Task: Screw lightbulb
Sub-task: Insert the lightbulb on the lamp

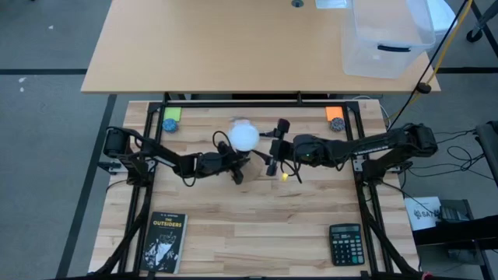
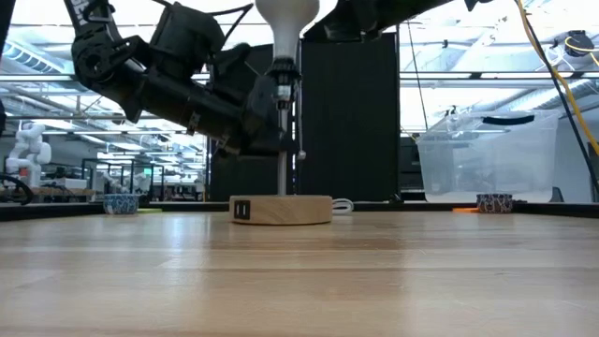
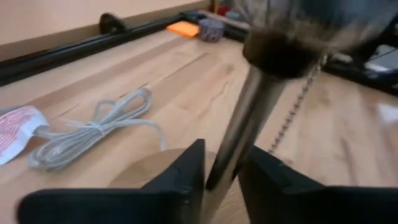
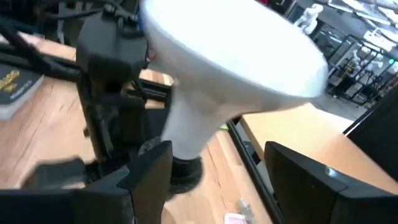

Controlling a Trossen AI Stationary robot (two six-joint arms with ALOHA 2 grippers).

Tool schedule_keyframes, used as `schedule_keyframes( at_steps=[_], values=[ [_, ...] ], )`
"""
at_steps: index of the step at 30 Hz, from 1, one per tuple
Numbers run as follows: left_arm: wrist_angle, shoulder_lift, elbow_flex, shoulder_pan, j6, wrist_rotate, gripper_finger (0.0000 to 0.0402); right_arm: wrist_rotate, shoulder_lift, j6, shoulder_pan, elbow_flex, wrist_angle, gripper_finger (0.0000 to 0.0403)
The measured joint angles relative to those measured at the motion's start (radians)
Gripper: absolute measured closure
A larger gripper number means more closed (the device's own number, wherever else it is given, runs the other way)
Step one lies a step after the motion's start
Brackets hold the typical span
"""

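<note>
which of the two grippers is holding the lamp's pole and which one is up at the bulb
The left gripper pinches the lamp's metal pole. The right gripper sits higher, fingers open either side of the lightbulb neck.

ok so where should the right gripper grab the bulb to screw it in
On the bulb's narrowing neck just under the globe, from the side, fingers level either side. The bulb stands upright in the socket, so a side grip lets it turn about its axis; the left gripper steadies the stem.
</note>
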Motion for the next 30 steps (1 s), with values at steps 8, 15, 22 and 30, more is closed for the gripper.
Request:
schedule_keyframes(
  at_steps=[8, 15, 22, 30],
  values=[
    [0.026, -0.005, 0.000, -0.028, 0.005, 0.032, 0.0196, 0.003, -0.100, -0.067, 0.001, 0.000, -0.166, 0.0158],
    [-0.066, -0.099, 0.000, -0.063, 0.016, 0.044, 0.0162, 0.003, -0.162, -0.052, 0.001, 0.000, -0.327, 0.0159],
    [-0.212, -0.212, 0.001, -0.081, 0.044, 0.042, 0.0161, 0.003, -0.165, -0.067, 0.001, 0.000, -0.362, 0.0159],
    [-0.450, -0.384, 0.001, -0.117, 0.092, 0.037, 0.0161, -0.036, -0.165, -0.068, 0.001, 0.000, -0.397, 0.0159]
  ],
)
